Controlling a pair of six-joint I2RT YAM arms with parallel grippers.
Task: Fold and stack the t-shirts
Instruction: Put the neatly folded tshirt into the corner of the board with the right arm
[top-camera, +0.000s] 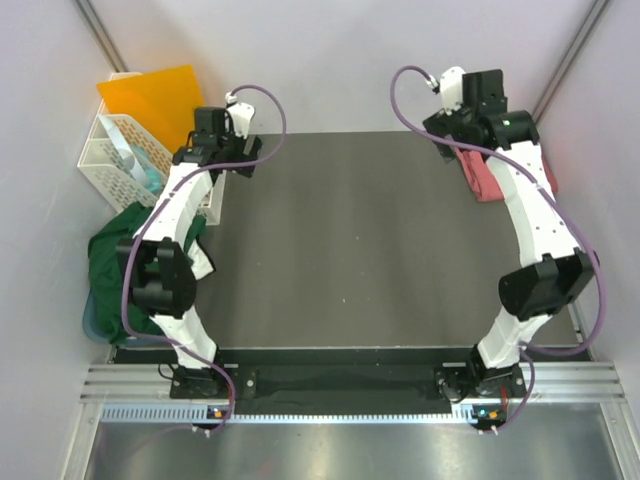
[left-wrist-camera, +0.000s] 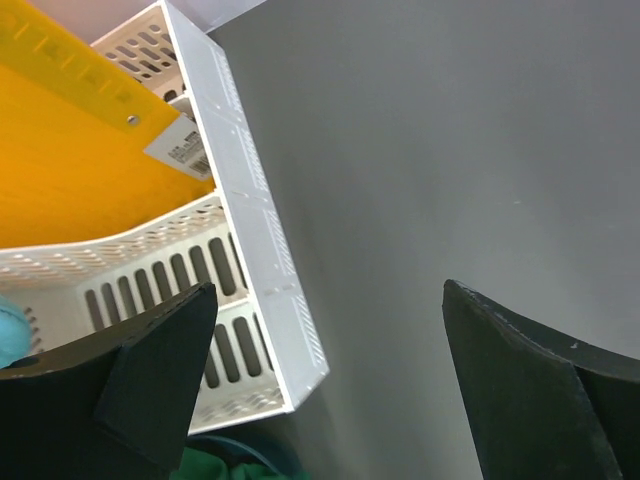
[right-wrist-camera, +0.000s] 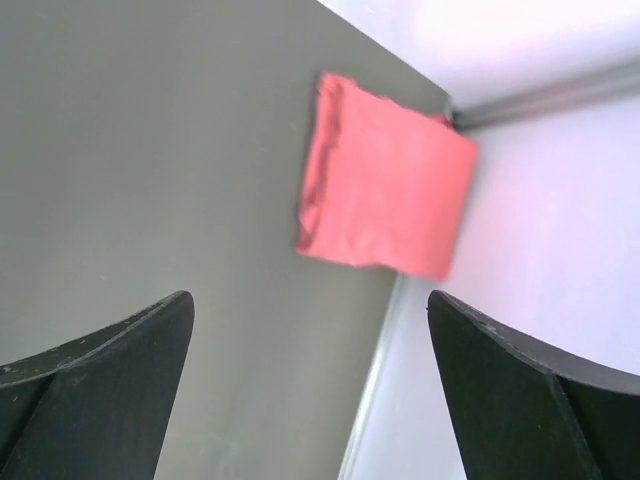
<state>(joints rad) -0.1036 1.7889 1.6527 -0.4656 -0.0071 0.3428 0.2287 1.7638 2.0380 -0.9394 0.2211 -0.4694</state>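
The salmon-pink t-shirt (top-camera: 483, 178) lies folded into a small rectangle at the back right edge of the dark mat, partly under my right arm. In the right wrist view the pink t-shirt (right-wrist-camera: 385, 190) sits ahead of my right gripper (right-wrist-camera: 310, 390), which is open, empty and apart from it. The dark green t-shirt (top-camera: 115, 260) lies crumpled off the mat's left side, beside my left arm. My left gripper (left-wrist-camera: 330, 380) hangs open and empty over the mat's back left corner. A bit of the green t-shirt (left-wrist-camera: 215, 465) shows at the bottom of that view.
A white plastic basket (top-camera: 110, 160) holding an orange folder (top-camera: 150, 100) stands at the back left, close to my left gripper; the basket's wall (left-wrist-camera: 260, 250) shows in the left part of the left wrist view. Light walls close in both sides. A metal rail (top-camera: 350, 385) runs along the front.
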